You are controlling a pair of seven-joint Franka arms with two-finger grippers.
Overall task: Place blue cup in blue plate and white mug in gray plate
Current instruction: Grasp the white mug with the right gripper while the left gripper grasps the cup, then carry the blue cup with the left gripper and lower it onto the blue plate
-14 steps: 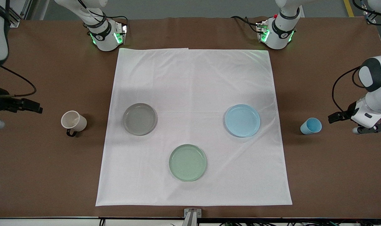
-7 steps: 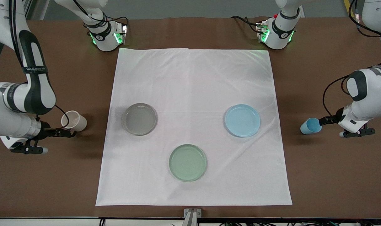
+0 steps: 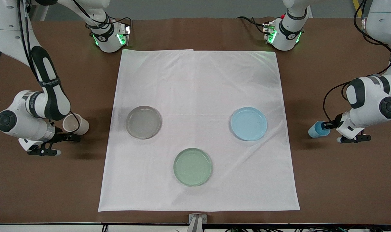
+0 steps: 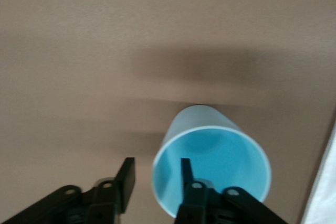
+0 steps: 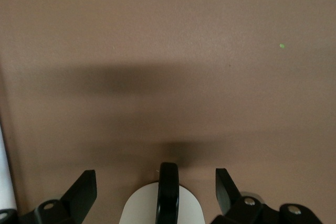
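Observation:
The blue cup [image 3: 316, 130] stands upright on the brown table at the left arm's end, off the cloth. My left gripper [image 3: 326, 124] is open at its mouth; in the left wrist view the gripper [image 4: 156, 169] has one finger inside the cup [image 4: 220, 156] and one outside its wall. The white mug [image 3: 75, 124] lies on the table at the right arm's end. My right gripper [image 3: 72, 135] is open, and its fingers straddle the mug [image 5: 142, 208] and its dark handle [image 5: 168, 190]. The blue plate [image 3: 249, 123] and the gray plate [image 3: 143, 122] are empty.
A white cloth [image 3: 198, 80] covers the middle of the table and carries all three plates. A pale green plate [image 3: 192, 167] lies nearer to the front camera than the other two. Both arm bases stand along the table's back edge.
Both arms swung in from the table's ends. The right gripper came down around the mug. The left gripper closed in on the blue cup and put one finger into its mouth.

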